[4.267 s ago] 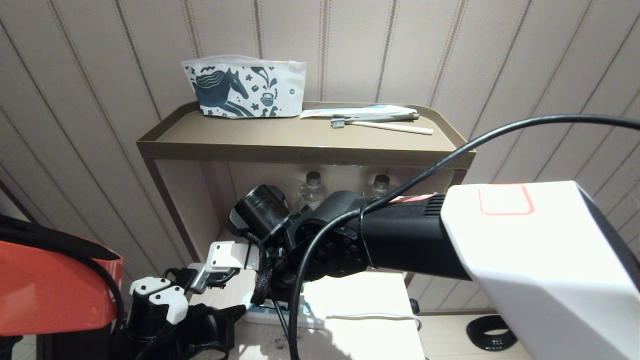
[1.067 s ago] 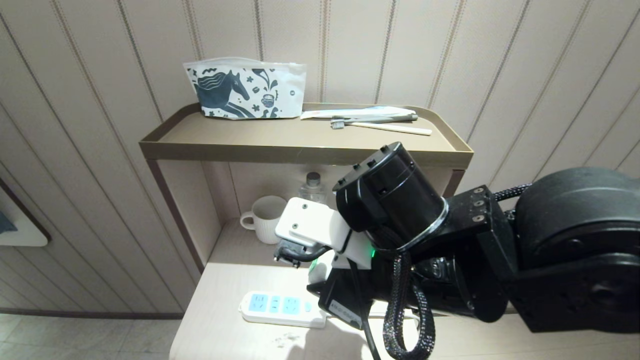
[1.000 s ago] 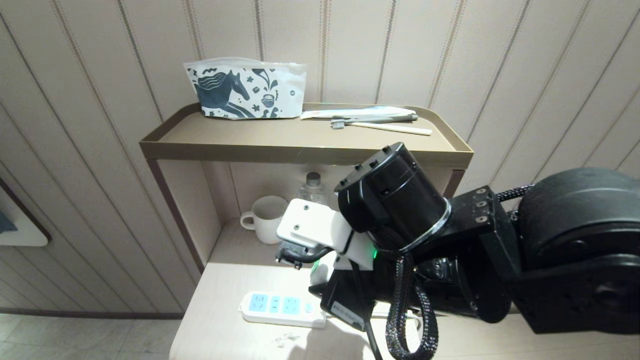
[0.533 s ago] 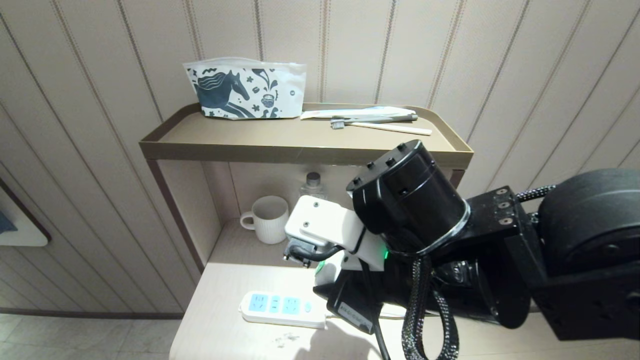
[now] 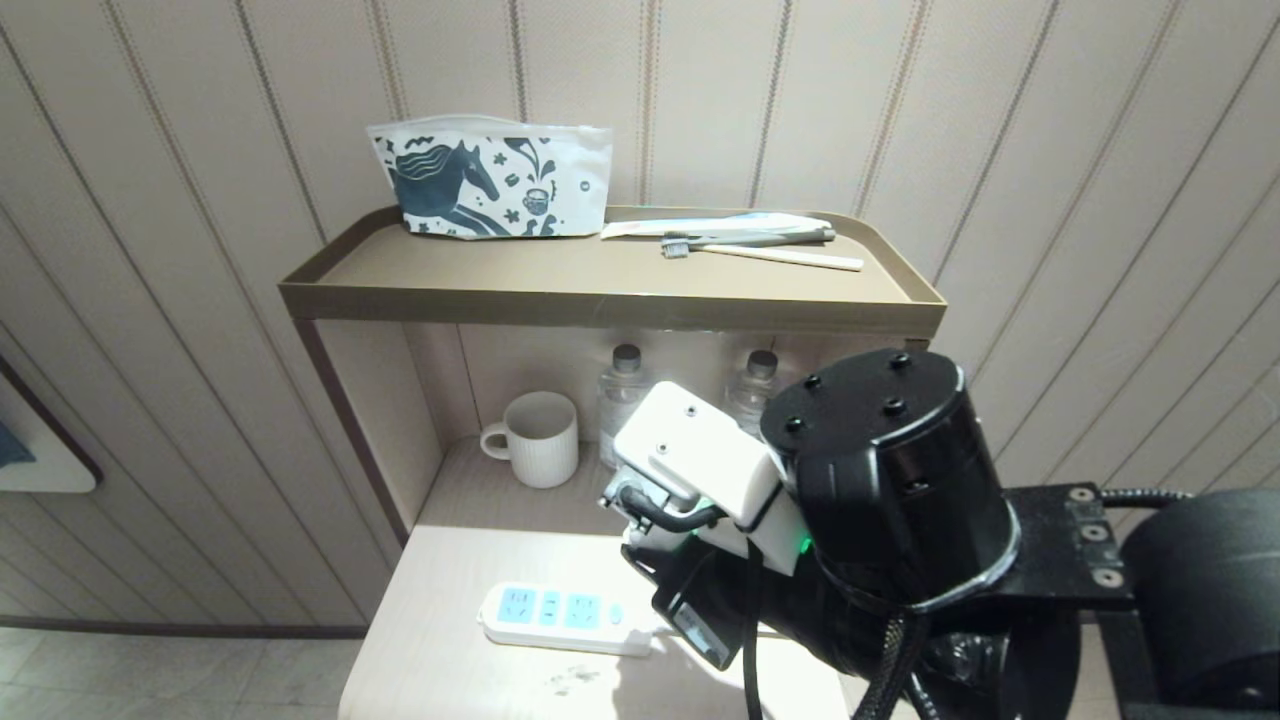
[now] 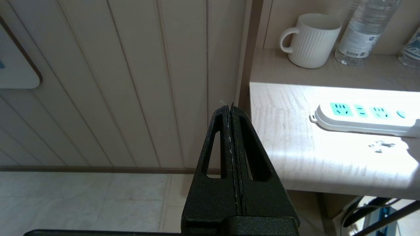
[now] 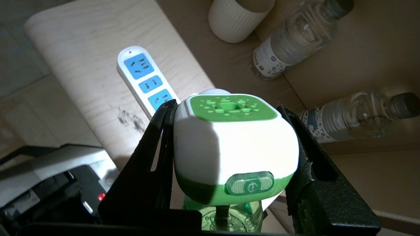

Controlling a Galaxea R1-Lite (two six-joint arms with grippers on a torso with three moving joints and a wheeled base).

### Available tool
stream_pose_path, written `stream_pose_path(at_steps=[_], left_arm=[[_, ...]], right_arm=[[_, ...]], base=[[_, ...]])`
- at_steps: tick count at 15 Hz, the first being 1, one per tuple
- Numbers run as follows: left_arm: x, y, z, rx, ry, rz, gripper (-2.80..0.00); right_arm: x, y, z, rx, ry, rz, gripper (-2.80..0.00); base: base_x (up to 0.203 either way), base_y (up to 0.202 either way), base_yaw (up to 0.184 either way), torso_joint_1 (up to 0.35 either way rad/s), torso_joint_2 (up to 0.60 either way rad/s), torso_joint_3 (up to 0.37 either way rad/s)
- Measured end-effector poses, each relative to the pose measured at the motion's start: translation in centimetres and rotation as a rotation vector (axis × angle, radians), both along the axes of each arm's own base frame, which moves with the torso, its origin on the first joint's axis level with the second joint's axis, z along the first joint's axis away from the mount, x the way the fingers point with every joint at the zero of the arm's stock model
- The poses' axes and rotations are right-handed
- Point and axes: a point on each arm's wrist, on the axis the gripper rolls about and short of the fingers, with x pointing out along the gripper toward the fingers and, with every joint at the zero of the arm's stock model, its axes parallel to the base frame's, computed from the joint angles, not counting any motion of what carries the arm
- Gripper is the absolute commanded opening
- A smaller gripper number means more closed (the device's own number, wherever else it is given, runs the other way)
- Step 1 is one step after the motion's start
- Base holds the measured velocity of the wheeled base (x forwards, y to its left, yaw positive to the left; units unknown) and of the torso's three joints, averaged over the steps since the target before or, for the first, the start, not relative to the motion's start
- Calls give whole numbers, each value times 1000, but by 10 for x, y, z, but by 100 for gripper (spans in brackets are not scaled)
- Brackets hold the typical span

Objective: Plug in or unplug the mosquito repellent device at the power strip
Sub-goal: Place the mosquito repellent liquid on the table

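While the paneled wall fills most of what we see, the largest piece of furniture is the brown shelf unit point(image 5: 600, 295), whose rimmed top tray carries a horse-printed pouch point(image 5: 495, 178), zipped closed so its contents are hidden from us, and a toothbrush point(image 5: 765, 252) lying beside a flat white tube. Below it sits the pale wooden table point(image 5: 450, 620), and at its back we find two clear water bottles point(image 5: 622, 400) with dark caps standing upright; we cannot tell their fill level. Next to them stands a ribbed white mug point(image 5: 540, 438), whose inside we can see. On the sunlit tabletop the power strip point(image 5: 560, 618) lies flat, all its blue sockets vacant. Our right gripper point(image 7: 229, 144) hangs above the table just beside the strip's cord end, its fingers about halfway apart and clamped on either side of the mosquito repellent device point(image 7: 234, 147), which is lifted clear of the sockets; the green liquid bottle under its white body is only partly visible. Our left gripper point(image 6: 231, 113) hovers off the table's edge over the floor, fingers pressed together with nothing between them.
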Motion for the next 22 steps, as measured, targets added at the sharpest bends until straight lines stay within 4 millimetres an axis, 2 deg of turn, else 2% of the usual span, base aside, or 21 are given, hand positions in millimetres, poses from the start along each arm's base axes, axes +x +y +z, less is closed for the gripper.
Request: stream_pose_path(at_steps=[5,11,14,22], left_arm=[[0,0,0,0,0,0,-280],[0,0,0,0,0,0,-280],[0,0,0,0,0,0,-280],[0,0,0,0,0,0,-280]], right_arm=[[-10,-2,-13,186,-67,-188,-280],[-23,16,-26,334,-187,-360,-280],[-28,21,-32,363,-211,-369,-280],[-44,25,-32,362,-229,-379,-280]], base=[[0,0,0,0,0,0],[0,0,0,0,0,0],[0,0,0,0,0,0],[0,0,0,0,0,0]])
